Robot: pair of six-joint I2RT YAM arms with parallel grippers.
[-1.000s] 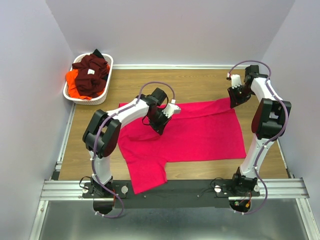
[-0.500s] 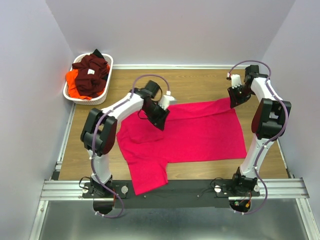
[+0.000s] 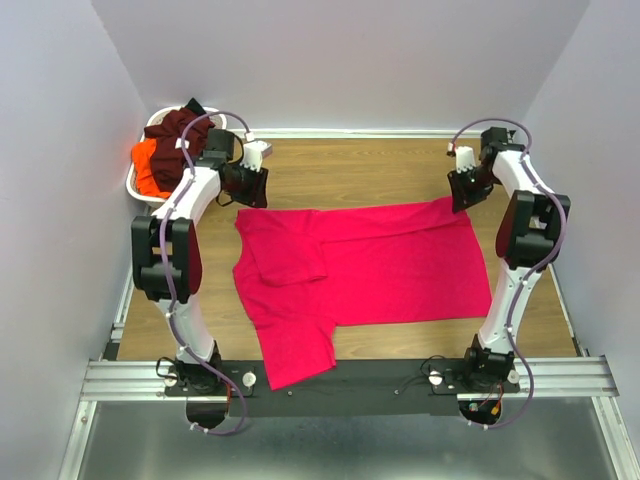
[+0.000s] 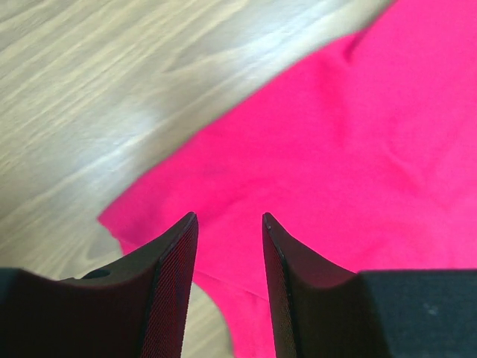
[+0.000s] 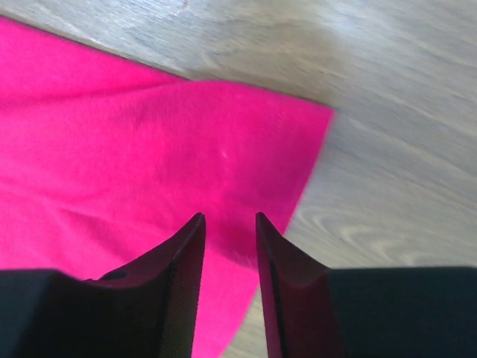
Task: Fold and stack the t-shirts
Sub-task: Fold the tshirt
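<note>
The bright pinkish-red cloth t-shirt [image 3: 390, 265] lay spread on the brown wooden table [image 3: 370, 165], a flap folded over at its left, with the black left gripper [image 4: 229, 218] part-open and empty above its far left corner and the black right gripper [image 5: 229, 216] narrowly parted, empty, above its far right corner.

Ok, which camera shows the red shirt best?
Top external: the whole red shirt is visible there, spread flat with one sleeve folded in. Each wrist view shows only one corner of it, close up.
</note>
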